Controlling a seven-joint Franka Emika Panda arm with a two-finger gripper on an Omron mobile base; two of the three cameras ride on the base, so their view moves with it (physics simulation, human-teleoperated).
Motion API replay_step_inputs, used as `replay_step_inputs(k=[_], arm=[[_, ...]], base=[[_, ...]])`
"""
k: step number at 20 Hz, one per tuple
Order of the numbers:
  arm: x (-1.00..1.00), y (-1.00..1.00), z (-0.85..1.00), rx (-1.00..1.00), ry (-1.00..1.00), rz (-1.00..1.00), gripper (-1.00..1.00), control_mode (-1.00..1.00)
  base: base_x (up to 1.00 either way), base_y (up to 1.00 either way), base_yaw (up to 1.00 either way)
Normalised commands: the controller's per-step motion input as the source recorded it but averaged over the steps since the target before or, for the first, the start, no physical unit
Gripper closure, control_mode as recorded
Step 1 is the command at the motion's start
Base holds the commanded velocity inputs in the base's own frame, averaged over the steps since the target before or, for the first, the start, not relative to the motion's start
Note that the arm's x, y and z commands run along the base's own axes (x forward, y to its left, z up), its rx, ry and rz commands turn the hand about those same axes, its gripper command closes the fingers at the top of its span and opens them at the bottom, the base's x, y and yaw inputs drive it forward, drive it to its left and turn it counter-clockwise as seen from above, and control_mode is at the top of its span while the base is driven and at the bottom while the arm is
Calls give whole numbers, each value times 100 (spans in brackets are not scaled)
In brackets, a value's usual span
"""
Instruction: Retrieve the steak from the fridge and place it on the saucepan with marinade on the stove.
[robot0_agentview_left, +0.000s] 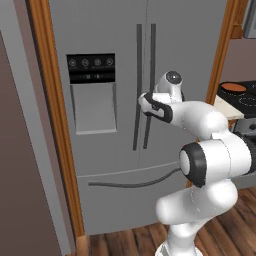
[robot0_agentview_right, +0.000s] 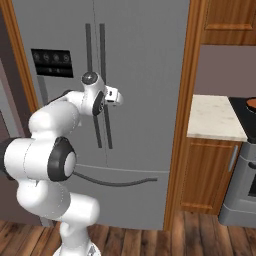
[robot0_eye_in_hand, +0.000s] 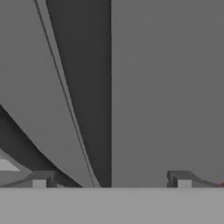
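Note:
The grey steel fridge (robot0_agentview_left: 110, 150) (robot0_agentview_right: 145, 75) stands with both doors closed, so the steak is hidden. My gripper (robot0_agentview_left: 143, 102) (robot0_agentview_right: 120, 97) (robot0_eye_in_hand: 111, 179) is open, right at the two long dark handles (robot0_agentview_left: 151, 60) (robot0_agentview_right: 103, 50). In the hand view a dark handle (robot0_eye_in_hand: 94, 87) runs up between the widely spread fingertips (robot0_eye_in_hand: 41, 179). The black saucepan with orange-brown marinade (robot0_agentview_left: 233, 88) (robot0_agentview_right: 251, 103) sits on the black stove (robot0_agentview_left: 248, 102) (robot0_agentview_right: 243, 117), far to the right.
A pale counter (robot0_agentview_right: 215, 117) (robot0_agentview_left: 226, 107) over a wooden cabinet (robot0_agentview_right: 205, 175) separates fridge and stove. Orange wooden trim (robot0_agentview_right: 182, 125) (robot0_agentview_left: 55, 125) frames the fridge. The black dispenser panel (robot0_agentview_left: 91, 69) is on the left door. A curved drawer handle (robot0_agentview_right: 120, 181) runs below.

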Motion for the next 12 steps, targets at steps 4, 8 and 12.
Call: replay_step_inputs(k=[4, 8, 12], arm=[[53, 7, 0, 0, -3, 0, -100, -100], [50, 3, -1, 0, -2, 0, -100, -100], [40, -1, -6, 0, -7, 0, -100, -100]], base=[[0, 0, 0], [0, 0, 0], [0, 0, 0]])
